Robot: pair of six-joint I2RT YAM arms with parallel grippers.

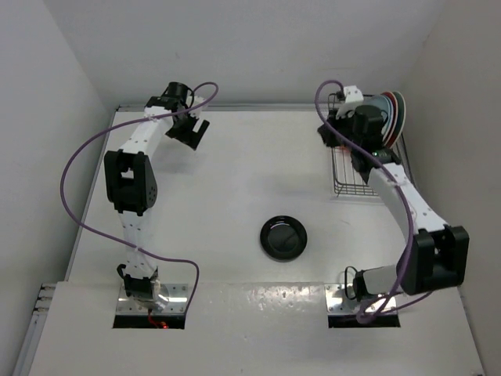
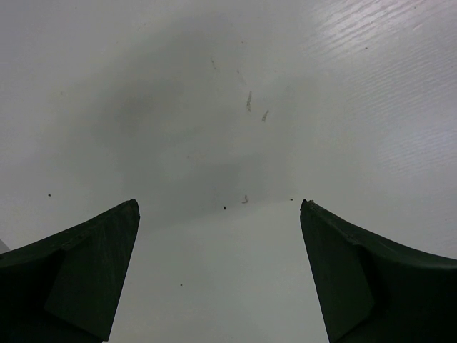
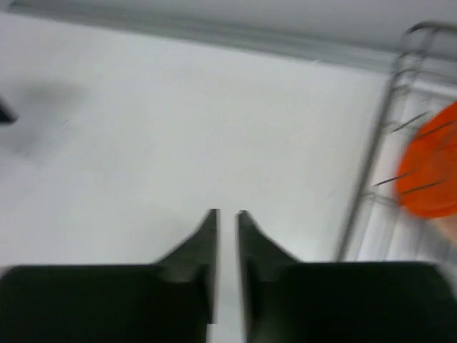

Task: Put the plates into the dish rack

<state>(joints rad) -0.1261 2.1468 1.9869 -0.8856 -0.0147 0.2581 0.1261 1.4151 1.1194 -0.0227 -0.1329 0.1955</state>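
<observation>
One dish rack (image 1: 348,178), one black plate (image 1: 283,237), several racked plates (image 1: 394,114)

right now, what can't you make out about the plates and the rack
1. Top view: the right arm's wrist covers most of the plates in the dish rack; their count and patterns cannot be told.
2. Right wrist view: blurred; the orange plate is cut off by the right edge, and the rack wires smear.
3. Left wrist view: only bare table beyond the left gripper; no plate or rack in it.
</observation>
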